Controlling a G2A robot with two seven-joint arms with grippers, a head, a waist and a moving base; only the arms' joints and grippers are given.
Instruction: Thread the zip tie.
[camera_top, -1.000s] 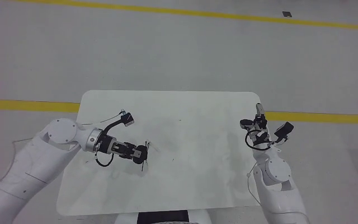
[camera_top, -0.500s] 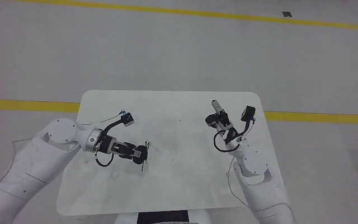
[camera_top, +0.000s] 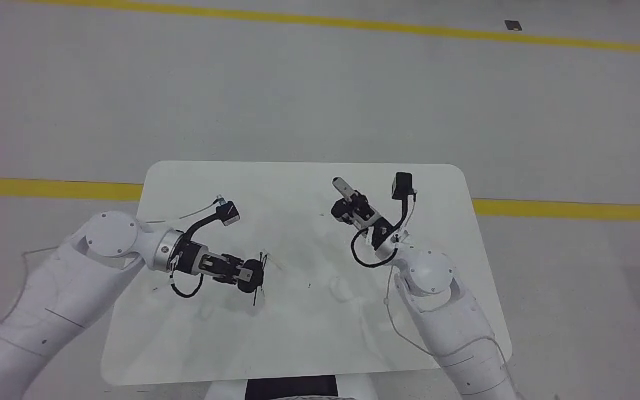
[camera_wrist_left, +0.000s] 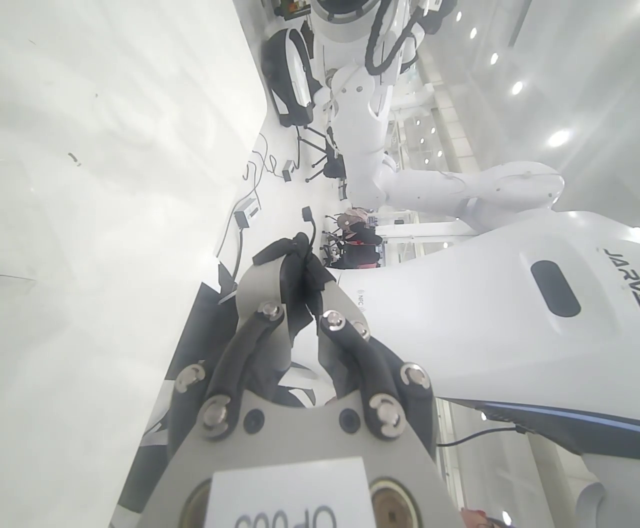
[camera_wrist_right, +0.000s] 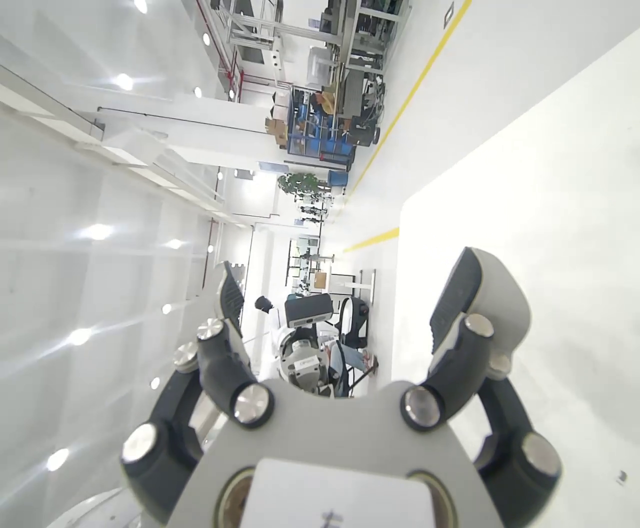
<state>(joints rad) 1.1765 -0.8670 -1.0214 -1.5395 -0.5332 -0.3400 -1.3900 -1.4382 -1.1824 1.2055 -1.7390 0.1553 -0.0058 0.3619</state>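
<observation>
My left gripper (camera_top: 254, 273) hovers low over the left half of the white table (camera_top: 200, 340). It is shut on a thin black zip tie (camera_wrist_left: 307, 220), whose end sticks out past the black-wrapped fingertips (camera_wrist_left: 280, 260). From above, the zip tie (camera_top: 257, 292) looks like a thin dark line crossing the gripper. My right gripper (camera_top: 342, 197) is above the table's back middle, right of the left gripper and well apart from it. In the right wrist view the right gripper (camera_wrist_right: 347, 280) is open with nothing between its fingers.
A few tiny dark specks (camera_top: 309, 286) lie on the table between the two grippers. The table's far corner (camera_wrist_right: 407, 205) shows past the right gripper, with grey floor and a yellow line (camera_top: 560, 208) beyond.
My right arm has swung from the table's right edge leftward to the back middle, its gripper staying open. The left arm and the zip tie have not moved.
</observation>
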